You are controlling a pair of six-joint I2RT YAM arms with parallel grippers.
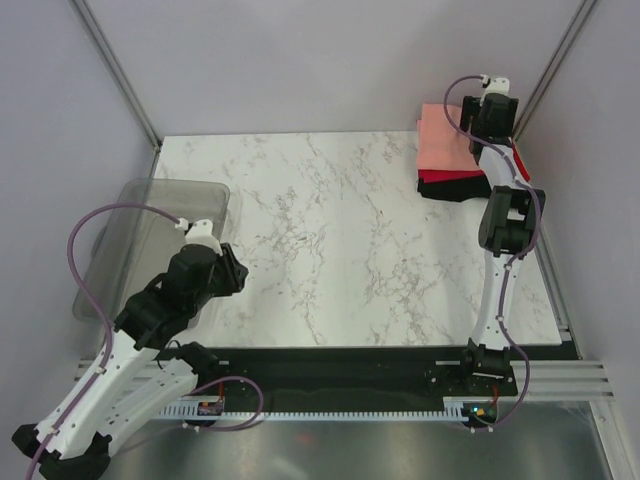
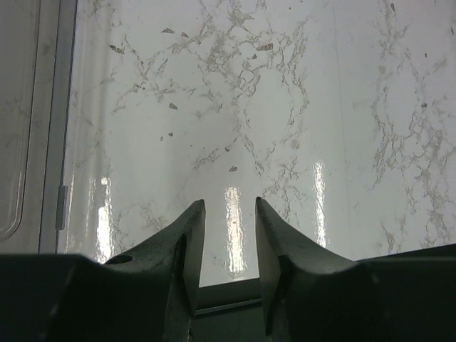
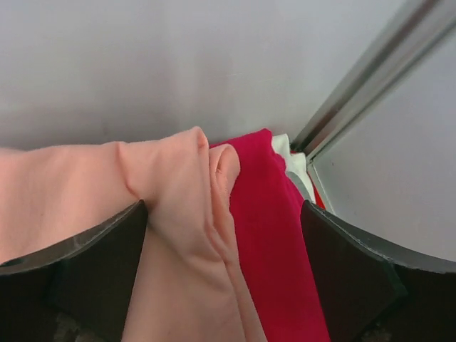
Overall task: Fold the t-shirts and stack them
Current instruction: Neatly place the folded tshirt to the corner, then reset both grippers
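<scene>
At the far right corner of the bench (image 1: pixel 330 220) lies the stack: salmon-pink t-shirt (image 3: pixel 171 214) on top, red t-shirt (image 3: pixel 274 235) and black t-shirt (image 1: pixel 450 190) under it. The right jaws stand wide open astride the pink and red cloth, gripping nothing. The left jaws, slightly apart, hold nothing.

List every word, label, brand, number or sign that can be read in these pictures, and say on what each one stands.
No text can be read in any view.
The salmon-pink t-shirt, red t-shirt and black t-shirt: plain, no print.
The grey tub and marble table: no marking.
The small board at the left arm's base: too small to read.
</scene>
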